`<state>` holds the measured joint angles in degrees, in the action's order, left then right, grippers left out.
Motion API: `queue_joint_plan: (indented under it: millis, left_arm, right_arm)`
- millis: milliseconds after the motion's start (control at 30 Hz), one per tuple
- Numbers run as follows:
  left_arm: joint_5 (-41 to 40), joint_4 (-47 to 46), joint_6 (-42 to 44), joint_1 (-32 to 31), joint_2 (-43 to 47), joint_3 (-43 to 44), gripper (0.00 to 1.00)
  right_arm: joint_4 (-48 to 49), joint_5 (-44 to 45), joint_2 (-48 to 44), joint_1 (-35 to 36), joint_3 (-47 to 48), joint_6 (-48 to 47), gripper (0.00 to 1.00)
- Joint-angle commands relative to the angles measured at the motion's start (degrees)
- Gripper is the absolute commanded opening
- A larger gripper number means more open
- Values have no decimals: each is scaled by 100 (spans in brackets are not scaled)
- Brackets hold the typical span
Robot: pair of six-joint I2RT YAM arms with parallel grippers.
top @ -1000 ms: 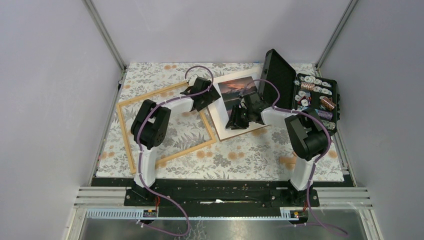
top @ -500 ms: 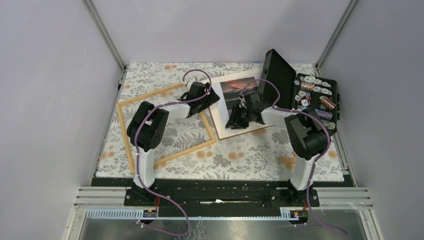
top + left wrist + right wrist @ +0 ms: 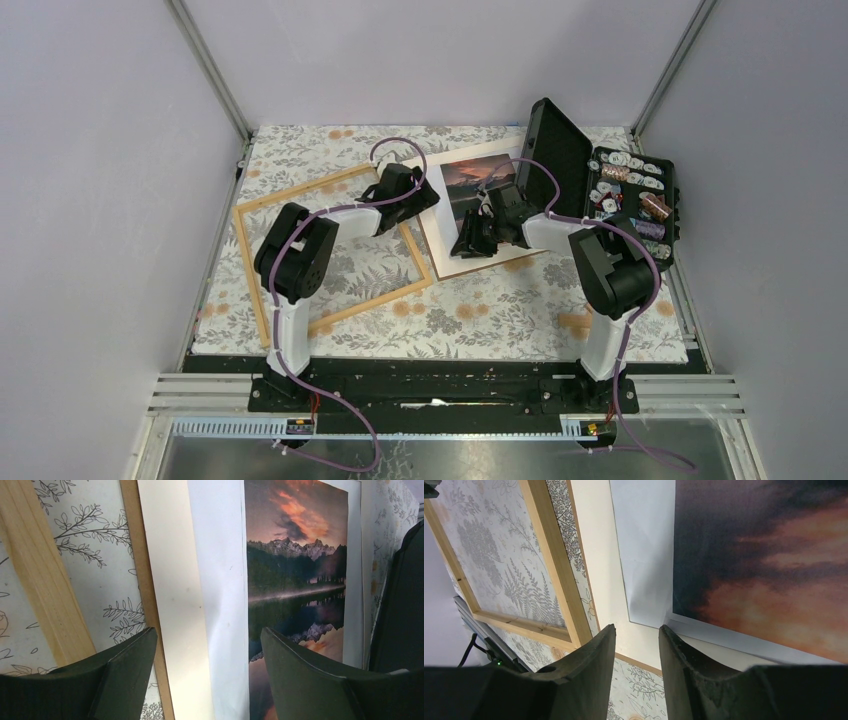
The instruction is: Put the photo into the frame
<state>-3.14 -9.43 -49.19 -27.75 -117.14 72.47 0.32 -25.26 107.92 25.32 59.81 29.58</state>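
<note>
The photo [image 3: 470, 178], a sunset over mountains with a white border, lies on a cream mat [image 3: 440, 232] and a brown backing board, right of the light-wood frame [image 3: 251, 275]. My left gripper [image 3: 418, 198] hovers open over the photo's left border; in the left wrist view its fingers [image 3: 125, 665] straddle the mat [image 3: 175, 580] and photo [image 3: 295, 570], with the frame's moulding [image 3: 35, 580] at left. My right gripper [image 3: 470, 240] is narrowly open, holding nothing, over the photo's near corner. The right wrist view shows its tips [image 3: 636, 630] at the photo [image 3: 764, 555] border, with the frame [image 3: 551, 565] alongside.
An open black hard case [image 3: 632, 200] with small parts stands at the right, its raised lid [image 3: 555, 150] close to the right of the photo. The mat and backing board lie just beside the frame's right moulding. Purple cables loop over both arms. Walls enclose the floral table surface [image 3: 480, 310].
My left gripper has turned slightly and closed a little. The photo stack has nudged a little to the right. My right gripper has barely moved.
</note>
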Motion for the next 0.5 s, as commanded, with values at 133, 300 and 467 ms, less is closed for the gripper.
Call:
queue_joint_plan:
  millis: [133, 300, 467]
  left_arm:
    - [42, -181, -3, 23, -59, 115, 81]
    - [75, -149, -47, 36, -138, 126, 83]
    - [438, -281, -130, 123, -290, 146, 83]
  right_arm:
    - [-111, 24, 230, 17, 33, -135, 45]
    - [-111, 13, 231, 11, 31, -136, 45]
    - [-115, 20, 230, 11, 31, -140, 45]
